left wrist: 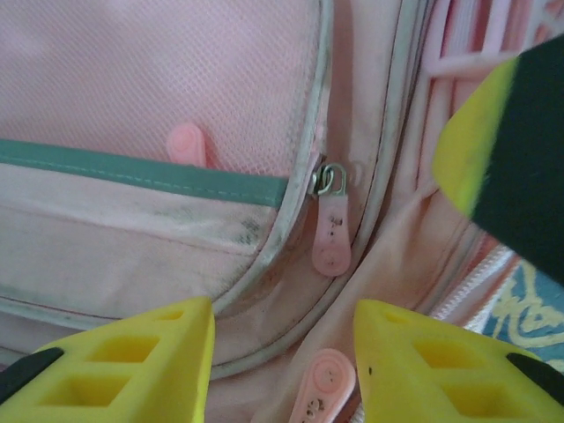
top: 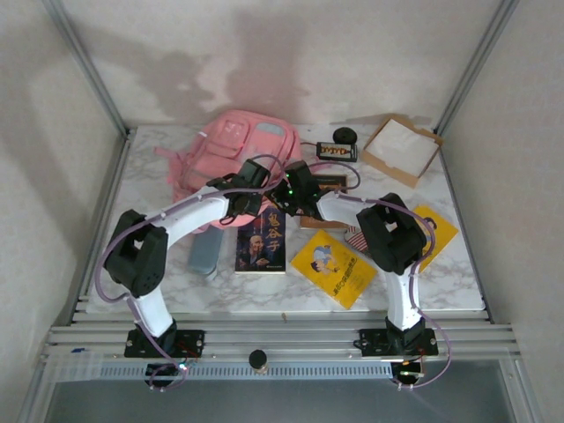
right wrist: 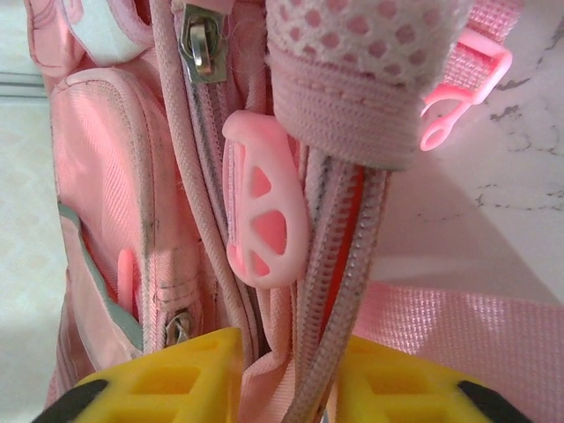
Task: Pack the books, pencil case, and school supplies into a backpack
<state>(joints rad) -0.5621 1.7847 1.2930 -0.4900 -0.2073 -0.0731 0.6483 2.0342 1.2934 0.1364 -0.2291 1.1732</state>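
The pink backpack lies at the back of the table. My left gripper hovers open over its front panel, and a pink zipper pull lies loose between the fingers. My right gripper is closing on the backpack's zipper edge, below a pink rubber pull. The dark blue book and a yellow book lie in front. A second yellow book lies at the right. The grey-blue pencil case sits left of the blue book. The striped school supplies pack peeks from under the right arm.
A cardboard tray stands at the back right, beside a black item with orange marks and a black round object. A brown book lies partly under the right arm. The two grippers are close together at the backpack's near edge.
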